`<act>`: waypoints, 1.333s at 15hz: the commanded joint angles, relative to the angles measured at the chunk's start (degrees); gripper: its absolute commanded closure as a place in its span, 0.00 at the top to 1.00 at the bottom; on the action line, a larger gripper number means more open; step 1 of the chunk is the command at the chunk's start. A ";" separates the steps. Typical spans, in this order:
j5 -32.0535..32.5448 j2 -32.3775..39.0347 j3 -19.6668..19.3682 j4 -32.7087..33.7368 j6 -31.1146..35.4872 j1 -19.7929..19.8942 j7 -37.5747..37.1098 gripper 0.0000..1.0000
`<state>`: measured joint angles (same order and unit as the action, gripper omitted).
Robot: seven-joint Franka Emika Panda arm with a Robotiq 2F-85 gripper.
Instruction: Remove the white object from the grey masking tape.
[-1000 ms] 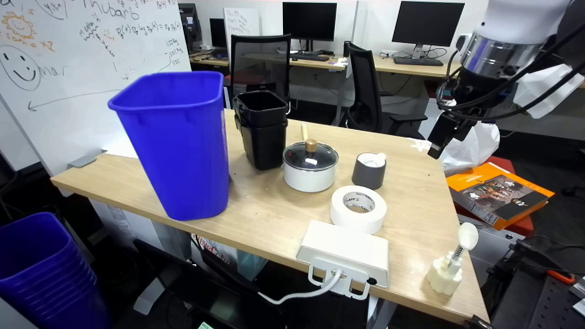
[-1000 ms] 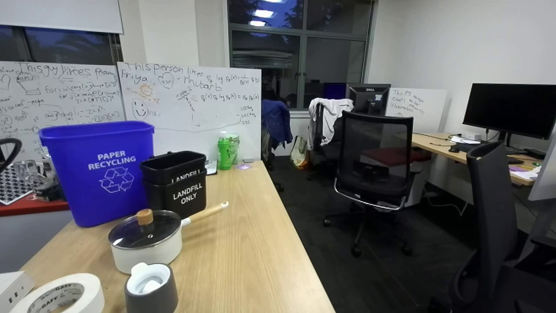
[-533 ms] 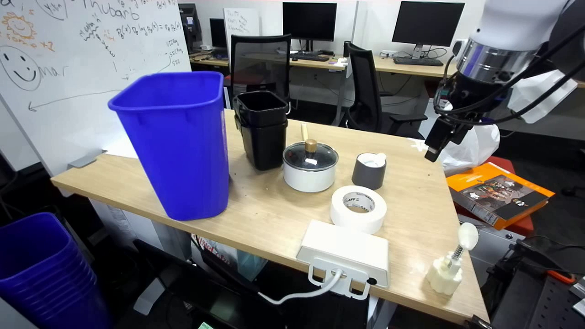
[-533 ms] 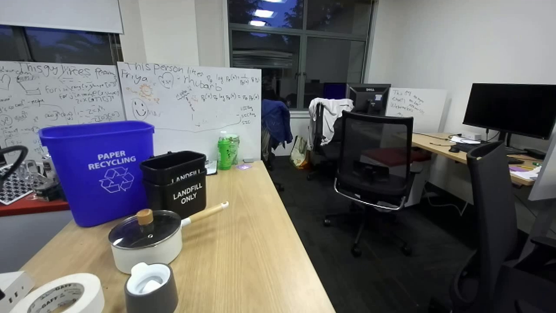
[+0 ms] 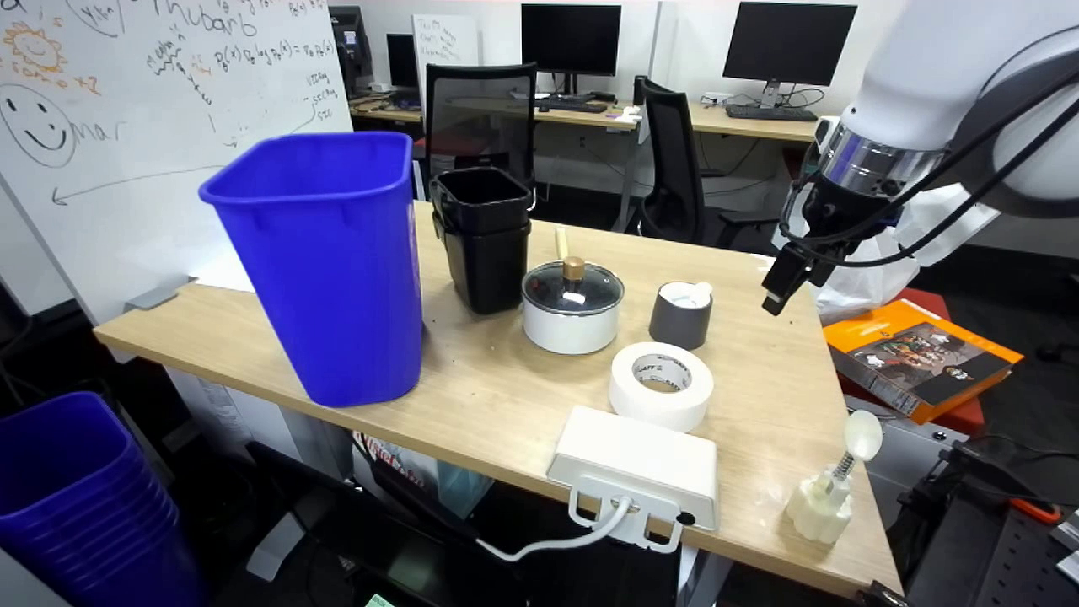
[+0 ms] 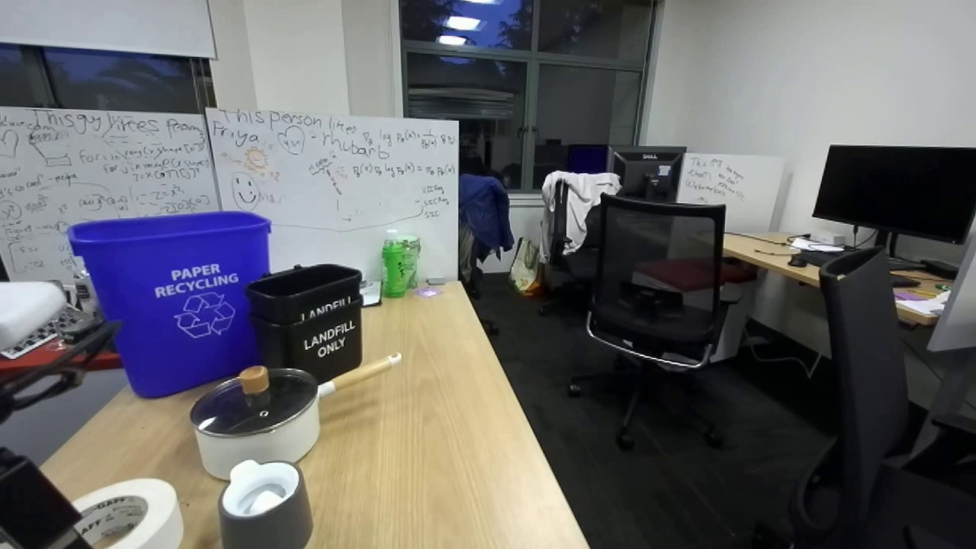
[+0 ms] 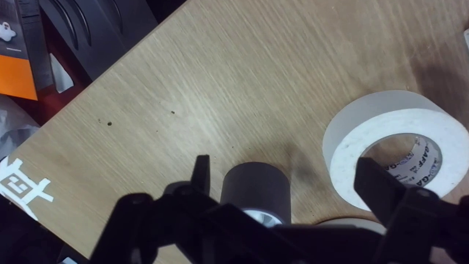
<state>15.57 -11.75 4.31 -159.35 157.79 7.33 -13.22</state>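
Observation:
The grey masking tape (image 5: pixel 679 327) stands upright on the table and also shows in an exterior view (image 6: pixel 268 526). The white object (image 5: pixel 688 294) sits inside its top, with a small tab over the rim, and shows there too (image 6: pixel 245 474). In the wrist view the grey masking tape (image 7: pixel 256 187) lies between the fingers' directions, closer to the left finger; the white object (image 7: pixel 263 217) is mostly hidden by the gripper. My gripper (image 7: pixel 284 161) is open and empty. In an exterior view the gripper (image 5: pixel 774 302) hangs above the table, to the right of the roll and apart from it.
A wide white tape roll (image 5: pixel 624 396) lies near the grey one. A lidded white pot (image 5: pixel 570 331), black bins (image 5: pixel 485 270) and a tall blue bin (image 5: pixel 329 287) stand beyond. A white box with a cable (image 5: pixel 636 459) and a white object with a spring stand near the table's edge.
The arm and gripper have moved down and left in an exterior view, closer to the grey masking tape. They have come into view at the left edge elsewhere. The objects have not moved.

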 commanded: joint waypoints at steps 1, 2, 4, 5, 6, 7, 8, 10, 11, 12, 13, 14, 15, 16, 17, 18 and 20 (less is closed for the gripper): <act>4.00 5.39 -0.89 0.07 8.04 2.28 -1.69 1.00; 4.38 7.03 -1.46 0.36 9.81 2.37 -1.61 1.00; 5.38 10.04 -1.73 0.75 13.59 3.12 -2.21 1.00; 3.13 7.52 -1.85 0.13 10.28 1.93 -0.54 1.00; 3.48 8.75 -1.93 0.23 11.69 2.15 -0.79 1.00; 3.68 9.47 -1.95 0.39 12.34 2.26 -0.96 1.00; 3.75 9.66 -1.95 0.47 12.62 2.27 -1.07 1.00; 3.76 9.64 -1.95 0.52 12.79 2.27 -1.09 1.00; 3.76 9.64 -1.95 0.52 12.81 2.28 -1.09 1.00; 3.76 9.64 -1.95 0.53 12.83 2.28 -1.10 1.00; 3.76 9.64 -1.95 0.53 12.84 2.28 -1.10 1.00; 3.76 9.64 -1.95 0.53 12.85 2.28 -1.10 1.00; 3.76 9.64 -1.95 0.53 12.86 2.28 -1.10 1.00; 3.76 9.64 -1.95 0.53 12.87 2.28 -1.10 1.00; 3.76 9.64 -1.95 0.53 12.87 2.28 -1.10 1.00; 3.76 9.64 -1.95 0.53 12.87 2.28 -1.10 1.00; 3.76 9.64 -1.95 0.53 12.88 2.28 -1.10 1.00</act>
<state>19.33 -2.12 2.36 -158.82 170.67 9.61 -14.32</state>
